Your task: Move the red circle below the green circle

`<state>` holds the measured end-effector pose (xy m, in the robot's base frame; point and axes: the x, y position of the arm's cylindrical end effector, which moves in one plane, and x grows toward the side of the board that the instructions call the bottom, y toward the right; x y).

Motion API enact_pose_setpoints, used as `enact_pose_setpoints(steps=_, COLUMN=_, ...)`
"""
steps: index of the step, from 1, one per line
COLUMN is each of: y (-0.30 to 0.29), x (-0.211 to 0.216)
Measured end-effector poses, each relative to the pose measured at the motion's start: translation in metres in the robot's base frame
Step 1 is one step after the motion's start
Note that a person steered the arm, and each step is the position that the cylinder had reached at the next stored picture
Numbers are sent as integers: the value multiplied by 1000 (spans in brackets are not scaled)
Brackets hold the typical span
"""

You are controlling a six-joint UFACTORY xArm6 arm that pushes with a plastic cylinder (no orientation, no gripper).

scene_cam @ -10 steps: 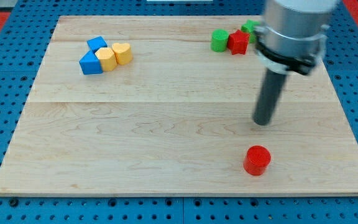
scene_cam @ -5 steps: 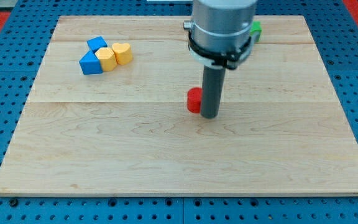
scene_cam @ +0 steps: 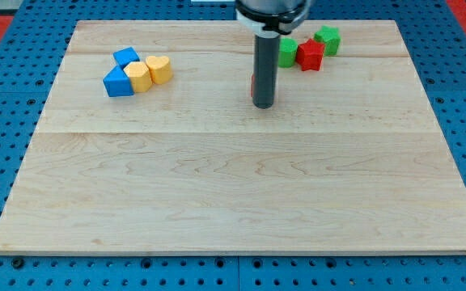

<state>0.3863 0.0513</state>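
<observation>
The red circle (scene_cam: 252, 83) is almost wholly hidden behind my rod; only a thin red sliver shows at the rod's left edge. My tip (scene_cam: 264, 105) rests on the board just in front of it, toward the view's bottom. The green circle (scene_cam: 287, 52) stands at the view's top, up and to the right of the tip, partly covered by the rod. It touches a red star-like block (scene_cam: 310, 54) on its right.
A second green block (scene_cam: 327, 39) sits up and right of the red star-like block. At the view's upper left, two blue blocks (scene_cam: 119, 81) (scene_cam: 125, 57) and two yellow blocks (scene_cam: 139, 76) (scene_cam: 159, 69) form a cluster.
The red circle has been pushed from the board's lower right up and left, then up toward the green circle. My rod moved with it toward the view's top.
</observation>
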Motion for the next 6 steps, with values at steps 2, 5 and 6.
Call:
enact_pose_setpoints(steps=2, y=-12, x=-42)
enact_pose_setpoints(steps=5, y=-39, x=-62)
enact_pose_setpoints(steps=6, y=2, x=-65)
